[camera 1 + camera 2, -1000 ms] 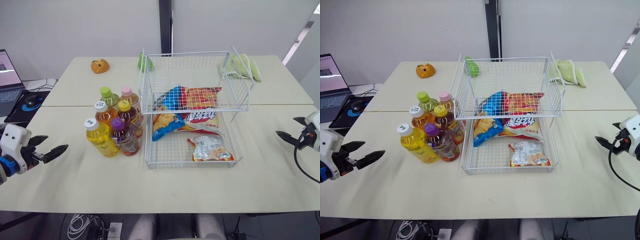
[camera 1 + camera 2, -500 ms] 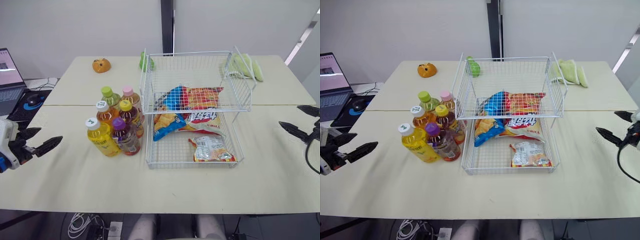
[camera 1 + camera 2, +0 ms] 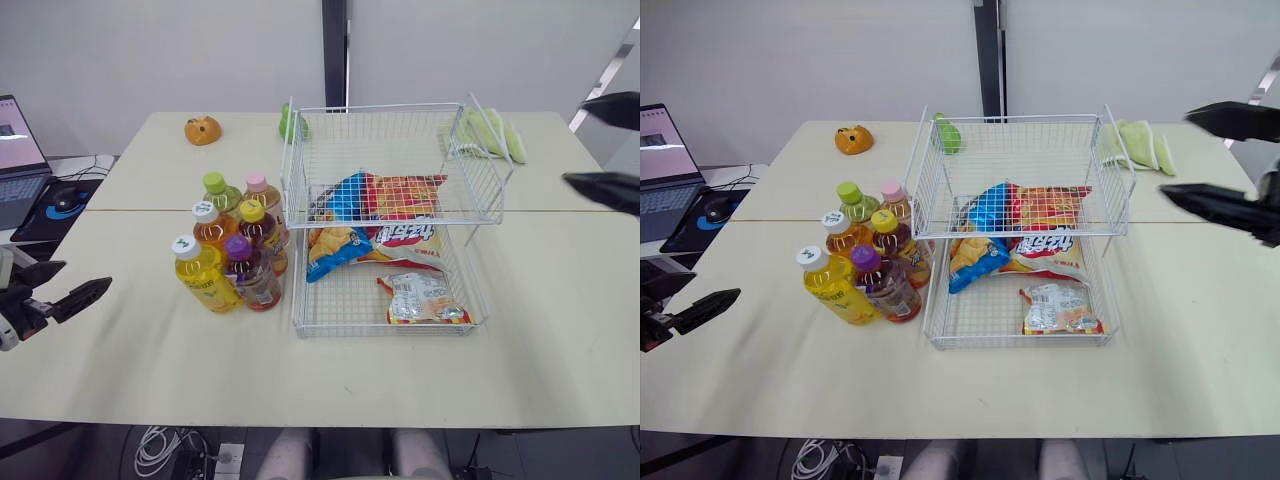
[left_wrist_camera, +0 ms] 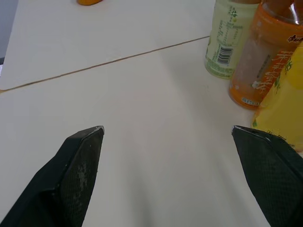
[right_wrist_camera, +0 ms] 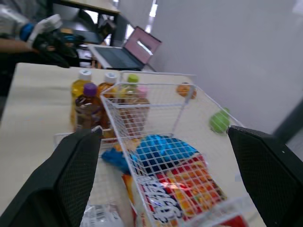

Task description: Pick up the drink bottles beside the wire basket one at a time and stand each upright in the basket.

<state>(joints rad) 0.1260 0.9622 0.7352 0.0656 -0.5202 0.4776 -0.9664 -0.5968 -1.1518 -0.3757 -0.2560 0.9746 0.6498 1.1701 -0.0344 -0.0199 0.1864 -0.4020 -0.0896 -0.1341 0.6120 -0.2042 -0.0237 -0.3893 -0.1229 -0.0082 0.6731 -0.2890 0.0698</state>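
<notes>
Several drink bottles (image 3: 232, 240) with coloured caps stand upright in a cluster on the table, just left of the two-tier wire basket (image 3: 385, 331). My left gripper (image 3: 85, 275) is open low over the table's left side, well apart from the bottles. In the left wrist view its fingers (image 4: 80, 161) point toward a pale green bottle (image 4: 229, 38) and an orange one (image 4: 260, 61). My right gripper (image 3: 575, 140) is open and raised to the right of the basket, at about its upper tier. The basket (image 5: 142, 94) lies ahead of it in the right wrist view.
Snack bags lie on the lower tier (image 3: 420, 297). A laptop (image 3: 15, 150) and a mouse (image 3: 65, 198) sit at far left. An orange toy (image 3: 202, 130), a green toy (image 3: 290, 122) and a green cloth (image 3: 495, 130) lie at the back.
My right gripper has risen from table height at the right edge to the level of the basket's upper tier. My left gripper has drawn back to the left. The bottles have not moved.
</notes>
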